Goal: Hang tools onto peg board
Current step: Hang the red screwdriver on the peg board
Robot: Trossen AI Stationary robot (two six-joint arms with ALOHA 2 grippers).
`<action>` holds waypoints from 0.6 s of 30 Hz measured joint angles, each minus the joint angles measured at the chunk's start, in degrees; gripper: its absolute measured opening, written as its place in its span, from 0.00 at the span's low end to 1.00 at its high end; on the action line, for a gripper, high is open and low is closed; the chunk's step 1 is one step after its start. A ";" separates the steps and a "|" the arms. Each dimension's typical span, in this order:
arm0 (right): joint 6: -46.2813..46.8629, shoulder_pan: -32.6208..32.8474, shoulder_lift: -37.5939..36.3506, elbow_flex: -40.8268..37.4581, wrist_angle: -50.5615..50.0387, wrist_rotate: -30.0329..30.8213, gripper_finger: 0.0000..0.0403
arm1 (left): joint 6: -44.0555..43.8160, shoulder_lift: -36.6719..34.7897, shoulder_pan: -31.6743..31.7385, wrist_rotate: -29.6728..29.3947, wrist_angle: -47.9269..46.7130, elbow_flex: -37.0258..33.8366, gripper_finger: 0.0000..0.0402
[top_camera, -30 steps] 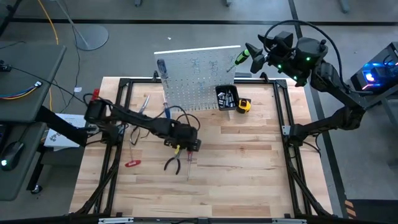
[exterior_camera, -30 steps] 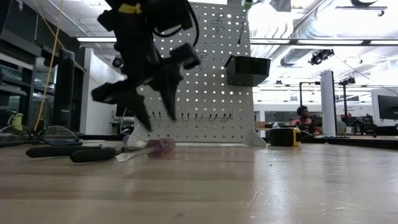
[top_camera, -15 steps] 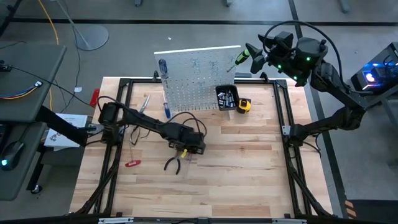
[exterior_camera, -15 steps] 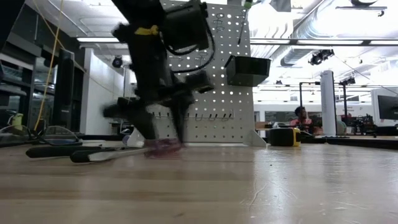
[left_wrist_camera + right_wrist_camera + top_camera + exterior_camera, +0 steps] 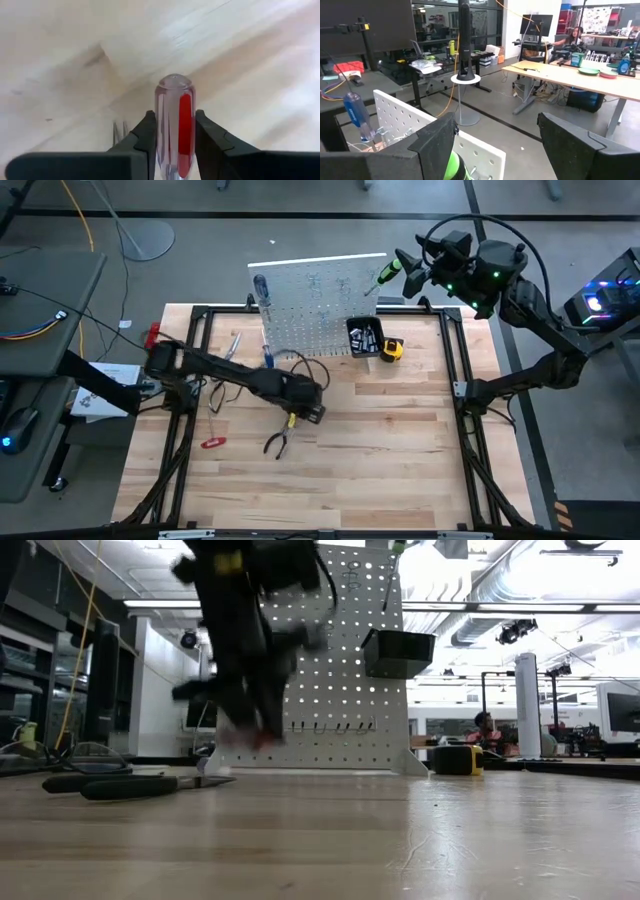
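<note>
My left gripper hangs over the middle of the table, shut on a screwdriver with a clear, red-striped handle. In the low view it is off the wood. Dark-handled pliers and a red T-handled tool lie flat nearby. The white peg board stands at the far edge with a blue screwdriver on it. My right gripper is held high at the board's top right corner, open, and a green handle shows beside one finger. My left gripper pinches the two sides of the clear handle between its two fingers. The fingers come steeply from above and lie along the handle. Its rounded butt end sticks out past the fingertips. The screwdriver is lifted clear of the table.
A black bin hangs on the board's lower right, with a yellow tape measure on the table beside it. A black metal frame borders the tabletop. Bare wood lies toward the near edge.
My left gripper has dropped onto the red-striped screwdriver lying on the table and shut on its handle. It has then risen with the screwdriver, rolling its wrist. The screwdriver is now clear of the wood, and the pliers have been nudged and turned a little.
</note>
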 joint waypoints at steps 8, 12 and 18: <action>-0.02 0.00 0.00 0.00 0.36 0.87 0.68 | 15.52 -21.37 0.04 -1.96 5.25 0.07 0.20; 0.01 0.00 0.00 0.00 1.53 0.87 0.68 | 22.32 -30.03 2.78 -7.94 22.73 0.15 0.20; 0.46 0.00 0.00 0.00 4.75 0.87 0.68 | 45.45 -33.27 9.02 -16.21 47.85 5.32 0.20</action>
